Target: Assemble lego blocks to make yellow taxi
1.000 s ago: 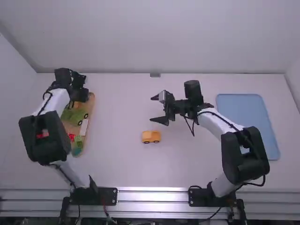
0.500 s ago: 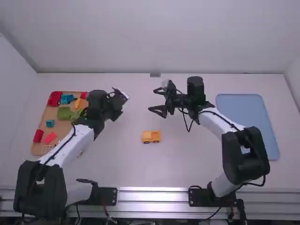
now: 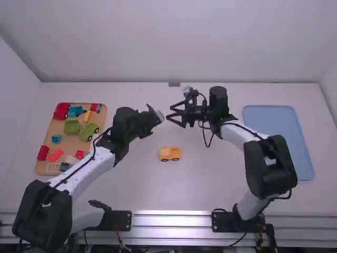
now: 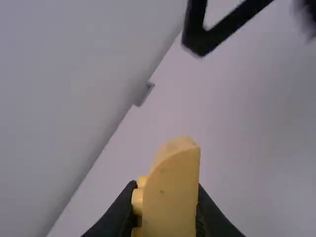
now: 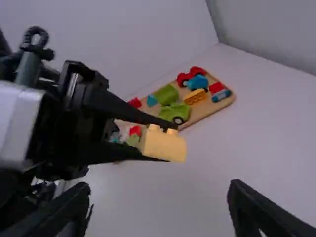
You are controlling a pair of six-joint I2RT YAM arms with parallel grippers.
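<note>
The yellow vehicle [image 3: 169, 153] stands on its wheels on the worktop [image 3: 184, 190], and everything else can be placed from it. Beyond it, on the side away from the arm bases, the left tool [image 4: 165, 197] is closed on a pale yellow block [image 4: 173, 197] with a curved face and studs. The right tool [image 3: 170, 112], also beyond the vehicle, has its fingers wide apart with nothing between them, facing the block. Well to the vehicle's left lies the wooden tray [image 3: 52, 129] of spare parts.

A handover or regrip looks likely, and there lies the main risk: if the right fingers close off-centre, they could twist the block or knock the left ones. Should the left let go too soon, the block could drop near the vehicle. A skewed grip (easy enough on that curved face) might leave the studs or underside misaligned for seating, and pressing down then could push the vehicle along.

The left fingers cover part of the block's sides. The block's mating face is hard to make out, as are the details of the vehicle's top, and I can't judge how high the block is held above the worktop.
</note>
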